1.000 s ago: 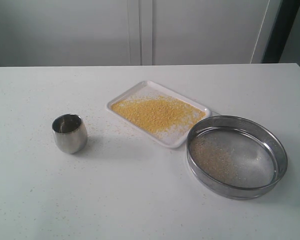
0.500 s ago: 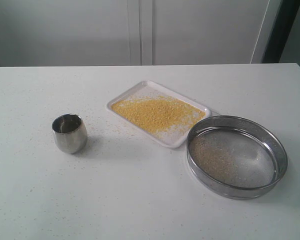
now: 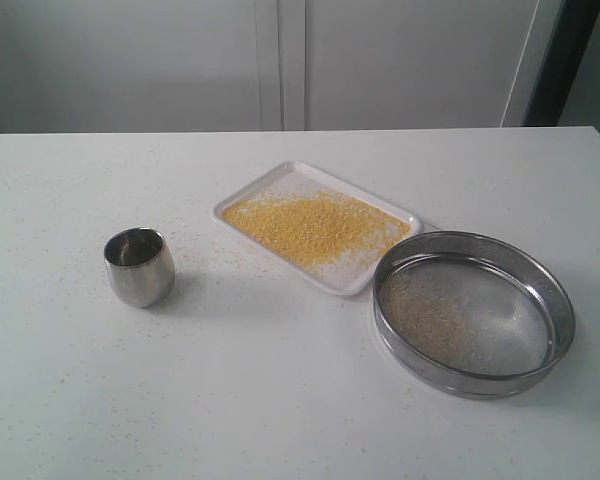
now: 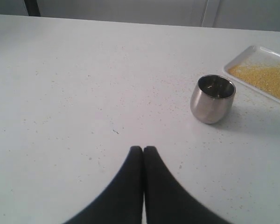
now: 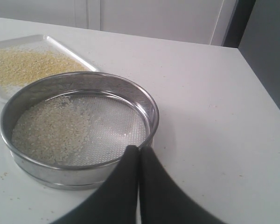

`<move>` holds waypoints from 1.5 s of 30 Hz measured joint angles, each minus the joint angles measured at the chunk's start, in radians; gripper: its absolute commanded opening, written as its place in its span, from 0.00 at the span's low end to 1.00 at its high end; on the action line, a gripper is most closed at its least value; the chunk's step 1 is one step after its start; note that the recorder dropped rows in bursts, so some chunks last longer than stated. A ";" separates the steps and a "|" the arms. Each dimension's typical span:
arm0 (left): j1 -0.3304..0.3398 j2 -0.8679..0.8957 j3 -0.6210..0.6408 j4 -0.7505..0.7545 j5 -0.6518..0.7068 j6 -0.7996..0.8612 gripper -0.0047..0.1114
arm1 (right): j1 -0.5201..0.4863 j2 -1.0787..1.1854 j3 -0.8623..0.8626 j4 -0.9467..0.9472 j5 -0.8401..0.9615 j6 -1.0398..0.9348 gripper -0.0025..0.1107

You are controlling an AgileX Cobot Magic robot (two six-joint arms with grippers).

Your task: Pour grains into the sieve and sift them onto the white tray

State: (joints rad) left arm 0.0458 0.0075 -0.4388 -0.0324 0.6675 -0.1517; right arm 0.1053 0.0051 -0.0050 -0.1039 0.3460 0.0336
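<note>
The white tray [image 3: 286,176] lies mid-table with a layer of yellow grains [image 3: 315,226] spread on it. The steel sieve [image 3: 474,372] rests on the table to the tray's right, touching its corner, with a thin patch of pale coarse grains [image 5: 46,128] on its mesh. In the left wrist view my left gripper [image 4: 143,149] is shut and empty above bare table, some way from the small steel cup [image 4: 213,98]. My right gripper [image 5: 139,149] is shut and empty, just outside the sieve's near rim [image 5: 79,164]. Neither gripper shows in the exterior view.
The small steel cup [image 3: 139,266] stands upright at the left of the table. Stray grains dot the white table [image 3: 280,400] around the tray. A white wall with panel seams stands behind the table's far edge.
</note>
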 measured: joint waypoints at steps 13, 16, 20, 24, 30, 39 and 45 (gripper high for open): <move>0.000 0.000 0.177 0.129 -0.137 0.000 0.04 | 0.000 0.000 0.000 -0.002 0.000 0.000 0.02; 0.000 0.000 0.227 0.131 -0.152 0.000 0.04 | 0.000 0.000 0.000 -0.002 0.000 0.000 0.02; 0.000 0.000 0.283 0.131 -0.241 0.000 0.04 | 0.000 0.000 0.000 -0.002 0.000 0.000 0.02; 0.000 -0.003 0.342 0.131 -0.283 0.000 0.04 | 0.000 0.000 0.000 -0.002 0.000 0.000 0.02; 0.000 -0.003 0.424 0.131 -0.310 0.000 0.04 | 0.000 0.000 0.000 -0.002 -0.002 0.000 0.02; 0.000 -0.003 0.434 0.132 -0.454 0.000 0.04 | 0.000 0.000 0.000 -0.002 -0.002 0.000 0.02; 0.000 -0.003 0.434 0.131 -0.461 0.078 0.04 | 0.000 0.000 0.000 -0.002 -0.002 0.000 0.02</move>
State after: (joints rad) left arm 0.0458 0.0048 -0.0052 0.0986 0.2064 -0.0740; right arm 0.1053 0.0051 -0.0050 -0.1058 0.3441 0.0336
